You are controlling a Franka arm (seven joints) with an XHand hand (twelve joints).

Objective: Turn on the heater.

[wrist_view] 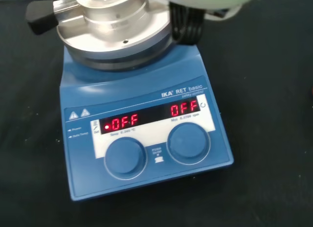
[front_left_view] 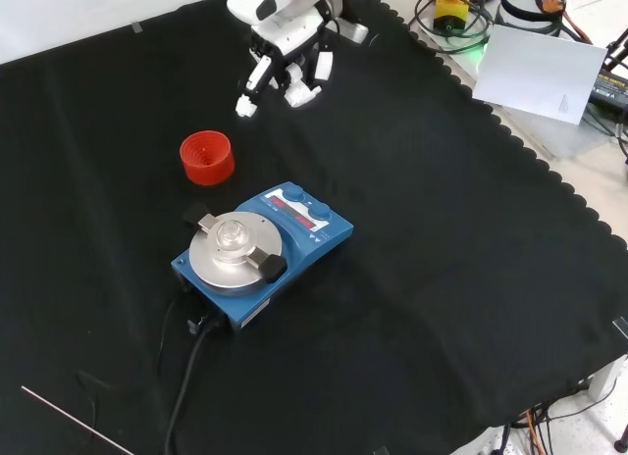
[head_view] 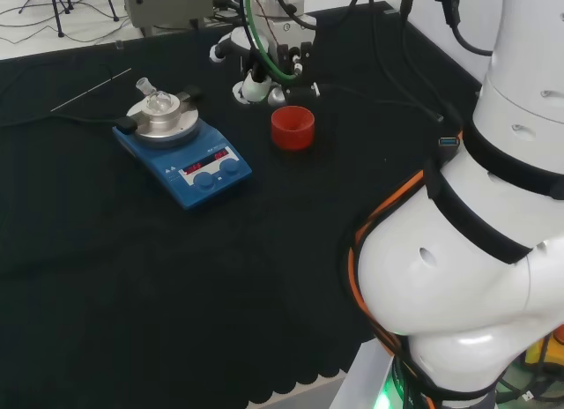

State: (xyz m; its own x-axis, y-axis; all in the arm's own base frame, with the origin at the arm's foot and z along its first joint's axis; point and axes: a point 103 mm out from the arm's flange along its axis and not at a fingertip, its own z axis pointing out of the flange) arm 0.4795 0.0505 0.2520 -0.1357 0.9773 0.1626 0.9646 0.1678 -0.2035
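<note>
One blue heater point(front_left_view: 263, 241) sits on the black cloth point(front_left_view: 442, 278), with two round blue knobs, the one point(wrist_view: 125, 157) beside the other point(wrist_view: 189, 142), below two lit red displays on its front panel. One round metal plate point(front_left_view: 234, 251) tops it, and a small clear glass flask point(head_view: 159, 100) rests in the plate's middle; whether it holds anything cannot be told. One red ribbed ring point(front_left_view: 207, 157) stands apart from the heater, between it and the hand point(front_left_view: 287, 55) in the front view. The hand hangs above the cloth beyond the ring, well apart from the heater, its fingers relaxed and pointing down, holding nothing. In the head view the heater lies left of the ring and the hand sits behind the ring. One black cable point(front_left_view: 186, 386) leaves the heater's back. One thin rod point(head_view: 91, 89) lies on the cloth past the heater, its far end cut off in the front view.
</note>
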